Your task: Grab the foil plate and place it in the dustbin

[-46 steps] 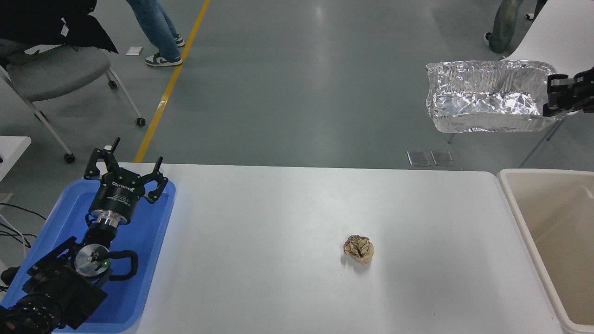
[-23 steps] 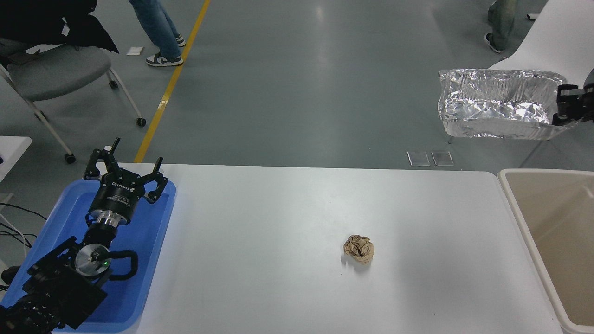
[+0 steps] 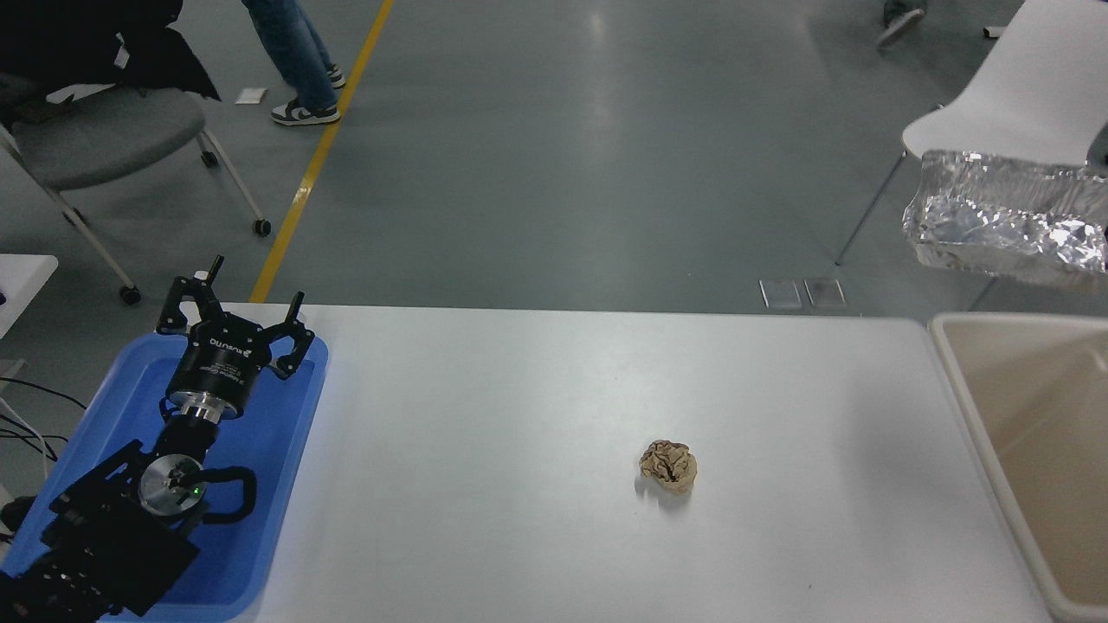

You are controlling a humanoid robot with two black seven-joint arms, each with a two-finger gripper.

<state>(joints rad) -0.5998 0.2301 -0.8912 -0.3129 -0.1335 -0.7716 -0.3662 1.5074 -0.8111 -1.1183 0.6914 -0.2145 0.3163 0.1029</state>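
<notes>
Foil plate (image 3: 1008, 229) hangs in the air beyond the desk's far right corner, above the dustbin (image 3: 969, 394), its holder, the right end effector, out of view, so a loose or early release could drop it outside the rim.

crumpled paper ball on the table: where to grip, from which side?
Take the crumpled paper ball from straight above, jaws closing across its middle. It is a small, roughly round wad lying alone on the white table, with bare surface all around, so no side is blocked and nothing offers an edge or handle.
</notes>
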